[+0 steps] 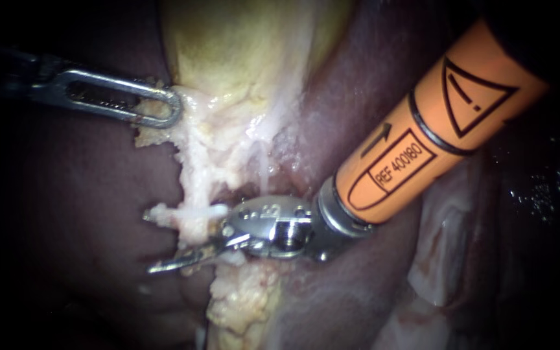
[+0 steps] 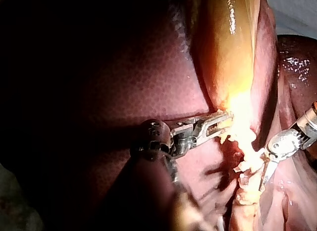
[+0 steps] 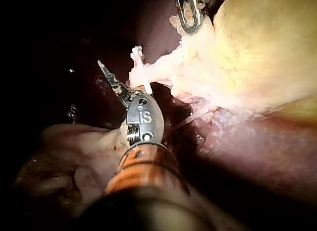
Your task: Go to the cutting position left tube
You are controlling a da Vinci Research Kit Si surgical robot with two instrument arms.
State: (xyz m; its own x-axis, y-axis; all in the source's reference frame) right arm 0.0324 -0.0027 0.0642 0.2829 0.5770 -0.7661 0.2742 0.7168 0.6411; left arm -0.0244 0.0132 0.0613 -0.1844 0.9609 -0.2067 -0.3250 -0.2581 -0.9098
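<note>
One pale tube [image 1: 192, 210] close against the right instrument's [image 1: 170, 241] open jaws

Orange shaft [image 1: 422, 142], yellow gallbladder [image 1: 241, 45], perhaps maroon liver [image 1: 85, 194]

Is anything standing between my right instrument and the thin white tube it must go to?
Nothing visible does. The thin white tube lies directly beside the tip of the right instrument; no tissue comes between them.
</note>
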